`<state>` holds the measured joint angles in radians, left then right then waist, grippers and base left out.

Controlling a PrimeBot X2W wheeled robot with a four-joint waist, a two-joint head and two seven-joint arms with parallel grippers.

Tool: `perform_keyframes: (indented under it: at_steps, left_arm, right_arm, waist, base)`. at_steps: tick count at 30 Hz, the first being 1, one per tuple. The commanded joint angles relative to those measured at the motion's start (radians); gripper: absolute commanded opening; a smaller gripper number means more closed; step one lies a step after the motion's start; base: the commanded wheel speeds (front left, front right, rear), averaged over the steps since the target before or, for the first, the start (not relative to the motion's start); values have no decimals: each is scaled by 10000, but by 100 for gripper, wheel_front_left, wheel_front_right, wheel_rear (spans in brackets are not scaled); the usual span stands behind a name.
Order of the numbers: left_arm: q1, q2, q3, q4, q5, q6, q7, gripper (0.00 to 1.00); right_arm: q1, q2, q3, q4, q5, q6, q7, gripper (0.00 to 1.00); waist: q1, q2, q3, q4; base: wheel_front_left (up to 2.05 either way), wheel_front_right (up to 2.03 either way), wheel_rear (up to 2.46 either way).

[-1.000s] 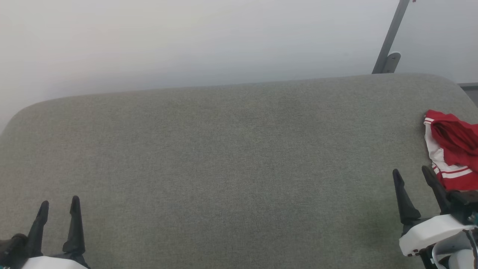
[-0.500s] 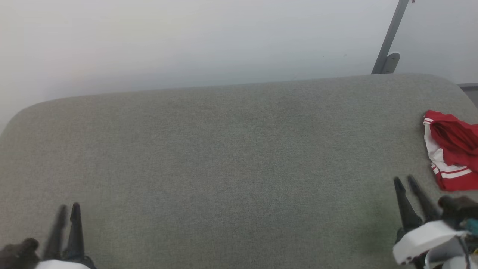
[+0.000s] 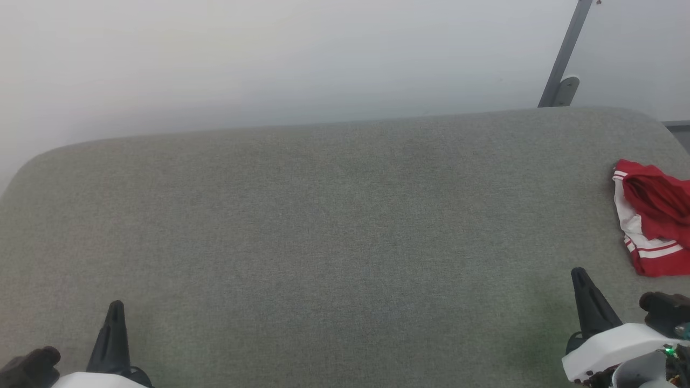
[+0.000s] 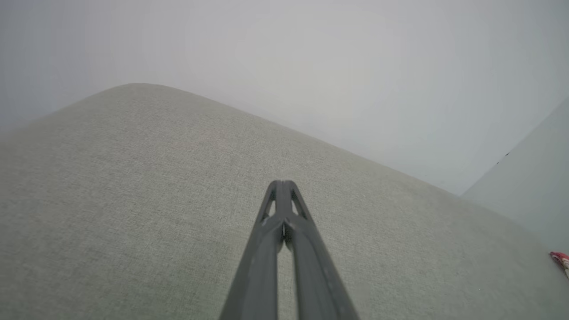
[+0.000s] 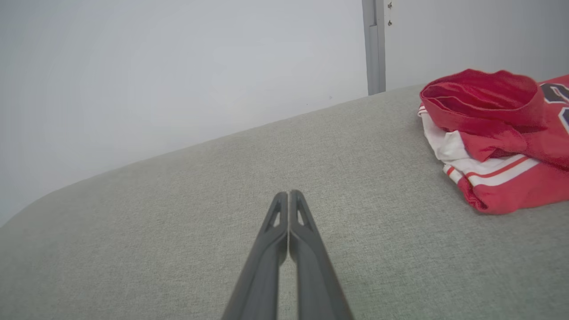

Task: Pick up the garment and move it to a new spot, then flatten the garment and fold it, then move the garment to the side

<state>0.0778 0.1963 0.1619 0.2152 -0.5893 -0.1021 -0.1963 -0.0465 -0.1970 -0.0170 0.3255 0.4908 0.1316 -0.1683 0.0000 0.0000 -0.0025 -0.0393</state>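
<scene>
The garment, a red shirt with white and striped trim, lies bunched at the right edge of the grey padded surface. The right wrist view has the garment at its upper right, with dark lettering at the frame's edge. My right gripper is shut with nothing in it, low at the right, short of the garment; its fingers meet at the tips. My left gripper is shut and holds nothing at the lower left, tips together. A red scrap of the garment peeks in at the left wrist view's right edge.
A pale wall rises behind the surface. A grey metal post with a bracket stands beyond the far right corner. The surface's far edge and rounded corners are in view.
Both grippers have gone from open to shut on nothing. Both have drawn slightly lower in the head view. The garment has not moved.
</scene>
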Motion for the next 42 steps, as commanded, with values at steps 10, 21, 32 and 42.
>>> perform_keyframes:
  at_steps: [10, 21, 32, 42]
  left_arm:
    - [-490, -134, -62, -83, -1666, -86, 477, 0]
    - [-736, -339, -132, -30, -3045, -119, 898, 0]
    - [-933, -518, -183, 18, -4164, -153, 1248, 0]
    - [-1103, -669, -229, 62, -5202, -178, 1560, 0]
  right_arm:
    - [-330, 161, -199, -307, 1792, -3, 427, 0]
    - [-395, 370, -327, -394, 3310, -4, 814, 0]
    - [-439, 543, -427, -473, 4545, -5, 1128, 0]
    - [-485, 697, -520, -540, 5660, -7, 1421, 0]
  waist:
    - [0, 0, 5, 36]
    - [0, 0, 11, 75]
    - [0, 0, 16, 110]
    - [0, 0, 21, 145]
  base:
    - [0, 0, 0]
    - [0, 0, 0]
    - [0, 0, 0]
    - [0, 0, 0]
